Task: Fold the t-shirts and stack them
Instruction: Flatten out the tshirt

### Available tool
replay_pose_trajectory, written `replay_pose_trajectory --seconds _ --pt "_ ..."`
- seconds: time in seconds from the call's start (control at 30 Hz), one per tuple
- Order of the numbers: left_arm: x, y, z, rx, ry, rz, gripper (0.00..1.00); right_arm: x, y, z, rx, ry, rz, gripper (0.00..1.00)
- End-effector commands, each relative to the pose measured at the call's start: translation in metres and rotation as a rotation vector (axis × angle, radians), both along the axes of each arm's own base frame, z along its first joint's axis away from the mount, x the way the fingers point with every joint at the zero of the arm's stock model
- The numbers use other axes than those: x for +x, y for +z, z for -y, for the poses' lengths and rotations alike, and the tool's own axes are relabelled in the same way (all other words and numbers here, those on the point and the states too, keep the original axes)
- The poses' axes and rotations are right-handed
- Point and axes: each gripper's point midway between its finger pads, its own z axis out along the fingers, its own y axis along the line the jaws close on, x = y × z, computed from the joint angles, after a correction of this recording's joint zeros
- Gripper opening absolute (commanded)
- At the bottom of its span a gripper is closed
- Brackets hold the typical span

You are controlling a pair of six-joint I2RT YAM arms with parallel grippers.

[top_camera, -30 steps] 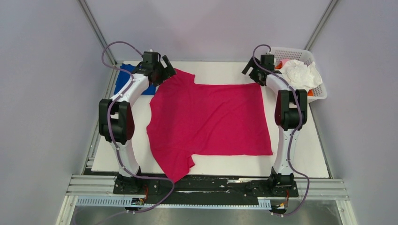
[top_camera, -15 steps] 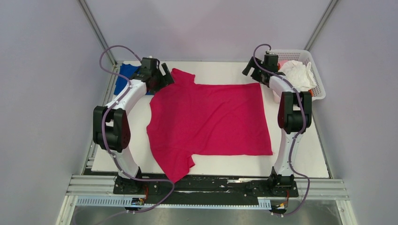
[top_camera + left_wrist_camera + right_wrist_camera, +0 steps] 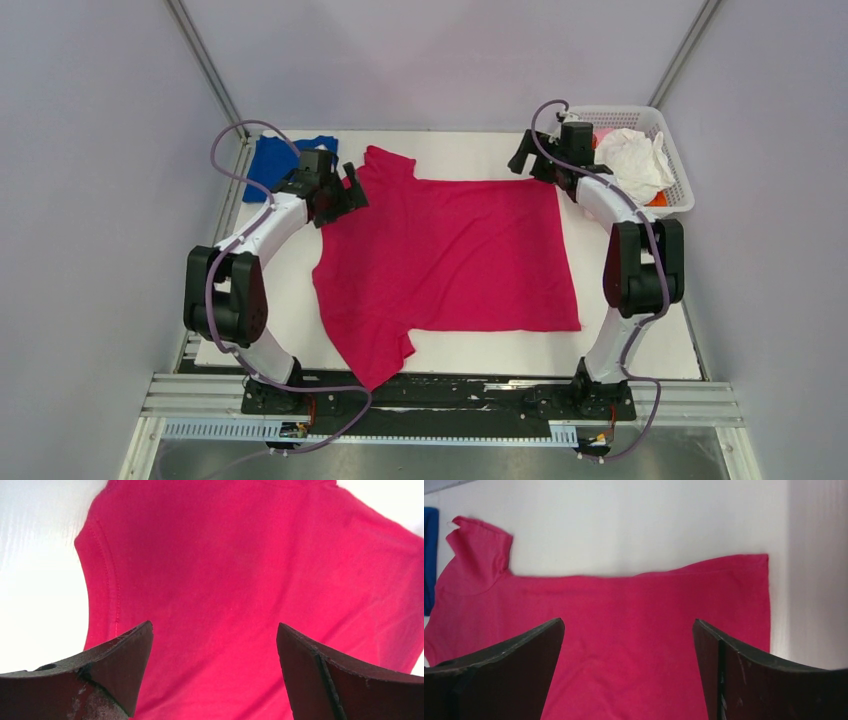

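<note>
The magenta-pink t-shirt [image 3: 450, 255] lies spread flat on the white table, one sleeve at the far left, the other at the near left. It fills the left wrist view [image 3: 240, 565] and shows in the right wrist view [image 3: 624, 610]. My left gripper [image 3: 348, 195] is open and empty over the shirt's far left shoulder edge. My right gripper [image 3: 528, 163] is open and empty above the shirt's far right corner. A royal blue t-shirt [image 3: 280, 160] lies at the far left corner. White [image 3: 632, 160] and orange [image 3: 655, 199] shirts sit in the basket.
A white plastic lattice basket [image 3: 674, 150] stands at the far right beside the right arm. The blue shirt's edge shows at the left of the right wrist view [image 3: 429, 555]. Bare white table [image 3: 470, 150] runs along the far side.
The left gripper has pulled back from the far edge toward the shirt. The left arm moved nearer, uncovering more of the blue shirt. The magenta shirt has not moved.
</note>
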Motion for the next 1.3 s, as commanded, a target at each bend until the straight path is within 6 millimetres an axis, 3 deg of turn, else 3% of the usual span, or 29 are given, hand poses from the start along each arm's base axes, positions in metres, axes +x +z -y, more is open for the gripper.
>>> replay_pose_trajectory --seconds 0.0,0.2,0.23,0.27,0.37,0.4,0.43,0.53,0.57,0.67,0.93,1.1,1.13,1.17,1.27 --pt "0.000 0.000 0.002 0.033 -0.034 0.019 1.00 -0.028 0.021 -0.015 -0.100 -0.014 0.035 1.00" --pt "0.023 -0.019 0.006 0.054 -0.049 -0.020 1.00 -0.068 -0.019 -0.027 -0.116 -0.078 -0.103 1.00" --pt "0.023 -0.033 0.007 0.062 -0.051 -0.060 1.00 -0.070 -0.024 -0.028 -0.108 -0.077 -0.118 1.00" --pt "0.030 -0.031 0.008 0.060 -0.049 -0.053 1.00 -0.071 -0.030 -0.028 -0.109 -0.081 -0.133 1.00" --pt "0.041 -0.054 0.009 0.067 -0.045 -0.108 1.00 -0.069 -0.048 -0.025 -0.126 -0.095 -0.176 1.00" --pt "0.049 -0.051 0.010 0.066 -0.043 -0.100 1.00 -0.067 -0.053 -0.023 -0.132 -0.100 -0.189 1.00" --pt "0.049 -0.064 0.010 0.071 -0.041 -0.136 1.00 -0.066 -0.060 -0.021 -0.141 -0.106 -0.204 1.00" --pt "0.063 -0.072 0.004 0.080 -0.013 -0.157 1.00 -0.058 -0.075 -0.014 -0.179 -0.145 -0.236 1.00" --pt "0.059 -0.084 0.000 0.093 0.011 -0.207 1.00 -0.055 -0.083 -0.013 -0.186 -0.149 -0.252 1.00" --pt "0.071 -0.087 -0.009 0.135 0.049 -0.218 1.00 -0.047 -0.095 -0.010 -0.178 -0.162 -0.277 1.00" --pt "0.086 -0.112 -0.010 0.118 0.052 -0.318 1.00 -0.023 -0.108 0.000 -0.153 -0.179 -0.298 1.00" --pt "0.105 -0.113 -0.013 0.103 0.056 -0.328 1.00 -0.006 -0.112 0.006 -0.146 -0.187 -0.295 1.00" --pt "0.102 -0.122 -0.014 0.104 0.060 -0.360 1.00 -0.003 -0.112 0.008 -0.144 -0.189 -0.295 1.00" --pt "0.110 -0.117 -0.015 0.093 0.063 -0.345 1.00 0.001 -0.112 0.010 -0.142 -0.194 -0.294 1.00" --pt "0.114 -0.126 -0.016 0.090 0.063 -0.372 1.00 0.014 -0.111 0.015 -0.131 -0.197 -0.279 1.00"
